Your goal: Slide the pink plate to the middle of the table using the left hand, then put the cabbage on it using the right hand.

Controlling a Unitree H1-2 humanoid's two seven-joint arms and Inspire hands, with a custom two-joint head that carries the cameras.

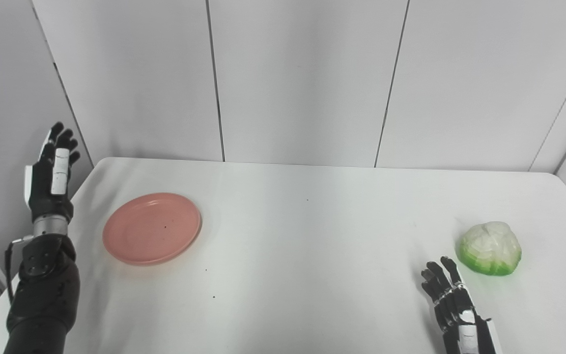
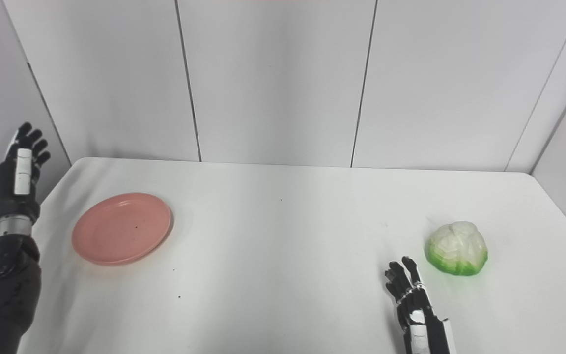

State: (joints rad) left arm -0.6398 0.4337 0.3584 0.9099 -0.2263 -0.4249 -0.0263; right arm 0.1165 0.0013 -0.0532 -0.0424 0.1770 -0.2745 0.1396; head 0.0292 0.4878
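Note:
The pink plate (image 1: 152,228) lies flat on the left part of the white table (image 1: 312,236), with nothing on it. My left hand (image 1: 53,169) is raised off the table's left edge, fingers spread upward, open and holding nothing, well left of the plate. The cabbage (image 1: 491,248), pale white on top and green at its base, sits at the right of the table. My right hand (image 1: 452,300) rests low at the front right, open, just left of and nearer than the cabbage, not touching it.
White wall panels (image 1: 302,78) stand right behind the table's far edge. The table's left edge runs diagonally beside my left forearm (image 1: 42,290). A few small dark specks dot the tabletop.

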